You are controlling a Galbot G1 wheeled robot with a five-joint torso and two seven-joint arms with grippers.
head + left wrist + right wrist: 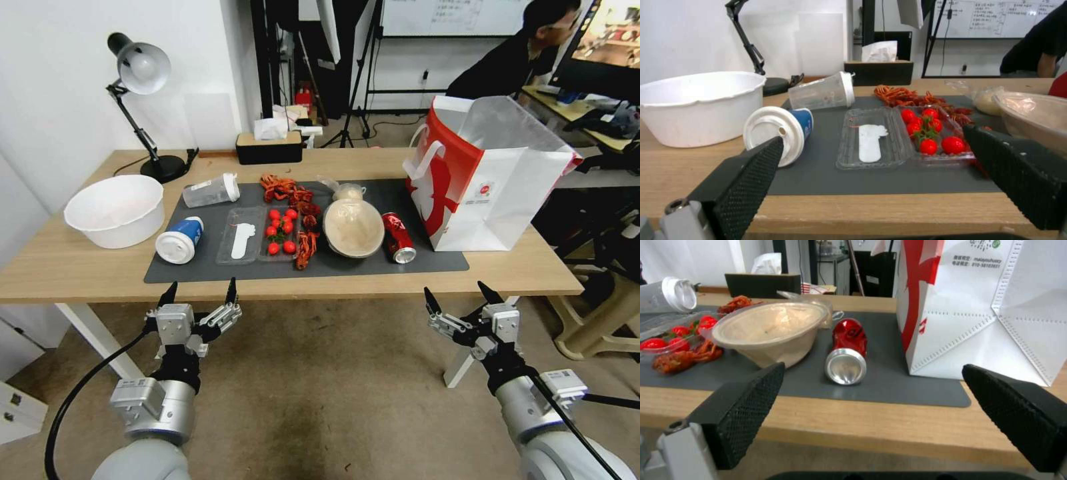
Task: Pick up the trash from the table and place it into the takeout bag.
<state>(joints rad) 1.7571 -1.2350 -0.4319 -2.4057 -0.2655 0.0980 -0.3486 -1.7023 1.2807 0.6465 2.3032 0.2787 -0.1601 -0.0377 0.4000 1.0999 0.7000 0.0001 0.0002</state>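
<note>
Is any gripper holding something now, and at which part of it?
Nothing is held. The left gripper and the right gripper are both open, short of the table.

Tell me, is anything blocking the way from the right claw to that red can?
Nothing visible does. The right gripper hangs open off the table's near edge, and the red soda can lies on its side straight ahead, with bare mat between.

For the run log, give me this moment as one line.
left gripper: open, short of table | right gripper: open, short of table | soda can: lying beside takeout bag
</note>
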